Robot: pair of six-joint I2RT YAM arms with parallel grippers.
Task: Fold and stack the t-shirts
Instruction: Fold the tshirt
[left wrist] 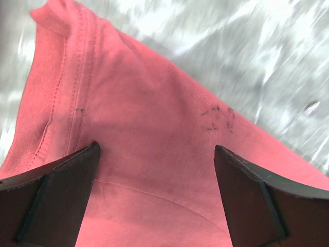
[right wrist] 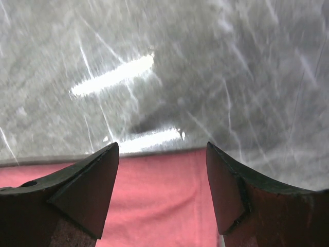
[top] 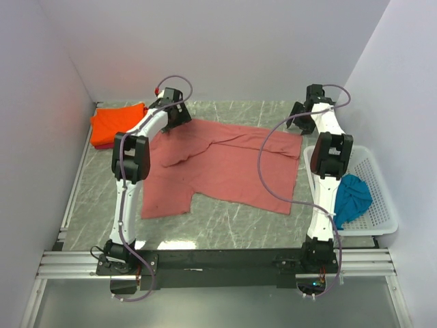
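Brick-red shirt [top: 225, 171]: spread out on the middle of the table, mostly flat. One sleeve points toward the near left, and a loose fold runs across its far part.
Brick-red shirt, left wrist view [left wrist: 154, 103]: stitched collar seam at upper left, with a few small dark marks on the cloth at right.
Brick-red shirt, right wrist view [right wrist: 159, 200]: a corner of it shows, with bare table beyond it.
My left gripper [left wrist: 155, 149]: jaws wide apart with nothing between them. It is poised over the far left part of the brick-red shirt, by the collar. I cannot tell whether the fingertips touch the cloth.
My right gripper [right wrist: 162, 146]: jaws apart and holding nothing, above the far right edge of the same shirt, right at the cloth's border.
Orange shirt [top: 119, 123]: folded, at the far left corner of the table, just left of my left gripper.
Pink-red shirt [top: 100, 145]: a thin strip showing under the near edge of the orange shirt.
Teal shirt [top: 351, 198]: bunched up inside the basket, not folded.
Basket [top: 379, 174]: white lattice, at the right edge of the table, beside my right arm.
Table [top: 239, 229]: grey marbled top, glossy with light streaks.
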